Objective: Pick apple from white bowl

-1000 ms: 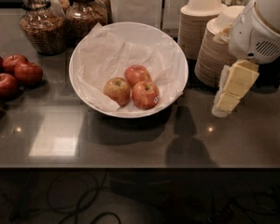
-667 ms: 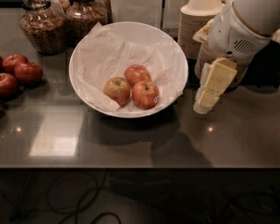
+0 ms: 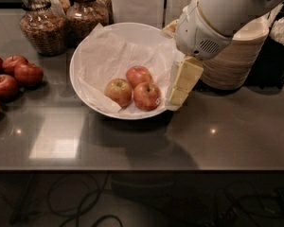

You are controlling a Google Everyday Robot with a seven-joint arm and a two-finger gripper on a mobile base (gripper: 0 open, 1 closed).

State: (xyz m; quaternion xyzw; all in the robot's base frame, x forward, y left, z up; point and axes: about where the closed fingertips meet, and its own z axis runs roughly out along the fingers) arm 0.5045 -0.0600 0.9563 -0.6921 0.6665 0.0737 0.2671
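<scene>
The white bowl [image 3: 132, 28], lined with crinkled white paper, stands at the middle of the grey counter. Three apples lie in it. The yellow-golden apple [image 3: 119, 91] is on the left. A redder apple [image 3: 138, 74] lies behind it, and a red apple with a small sticker [image 3: 147, 96] lies to its right. My gripper [image 3: 176, 100], with cream-coloured fingers [image 3: 184, 79], hangs from the white arm over the bowl's right rim. It is just right of the sticker apple and holds nothing that I can see.
Several dark-red apples [image 3: 12, 74] lie at the counter's left edge. Two glass jars [image 3: 42, 25] stand at the back left. A stack of beige disposable bowls [image 3: 236, 56] stands right of the arm. A dark container [image 3: 280, 46] is at far right.
My arm has swung left from beside the beige bowl stack. The gripper has moved from the counter right of the bowl to over its right rim. The apples have not moved.
</scene>
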